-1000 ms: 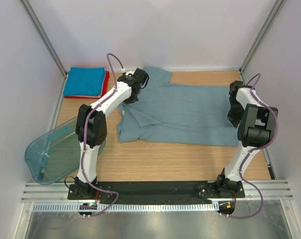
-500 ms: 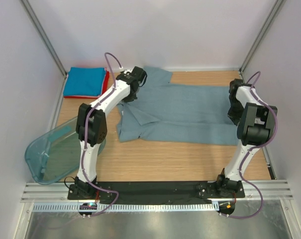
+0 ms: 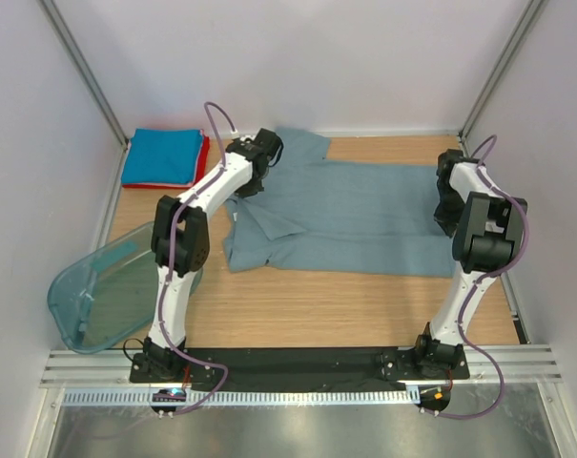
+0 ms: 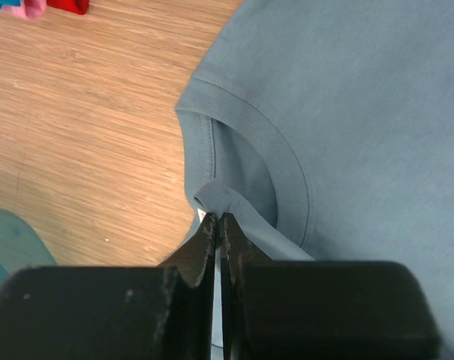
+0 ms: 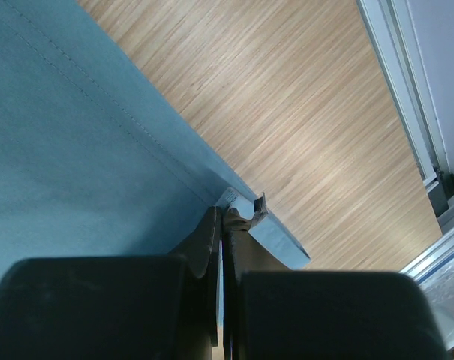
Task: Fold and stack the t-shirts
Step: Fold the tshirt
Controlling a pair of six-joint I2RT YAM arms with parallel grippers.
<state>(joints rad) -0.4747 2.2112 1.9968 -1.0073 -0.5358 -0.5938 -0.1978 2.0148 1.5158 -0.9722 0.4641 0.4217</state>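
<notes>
A dusty grey-blue t-shirt (image 3: 345, 215) lies spread across the middle of the wooden table, its neck end at the left. My left gripper (image 3: 249, 179) is shut on a fold of cloth at the collar (image 4: 245, 142); in the left wrist view the gripper (image 4: 217, 217) pinches the neck edge. My right gripper (image 3: 446, 206) is shut on the shirt's right hem; in the right wrist view the gripper (image 5: 225, 214) clamps the hem corner. A bright blue folded t-shirt (image 3: 164, 156) lies on a red one (image 3: 205, 153) at the back left.
A translucent teal plastic tub (image 3: 107, 291) lies tipped at the near left beside the left arm. White walls with metal posts close in the table on three sides. A metal rail (image 3: 298, 367) runs along the near edge.
Both arms have shifted only slightly, the right one a touch to the left. Both grips on the grey-blue shirt are unchanged, and the shirt lies nearly as before.
</notes>
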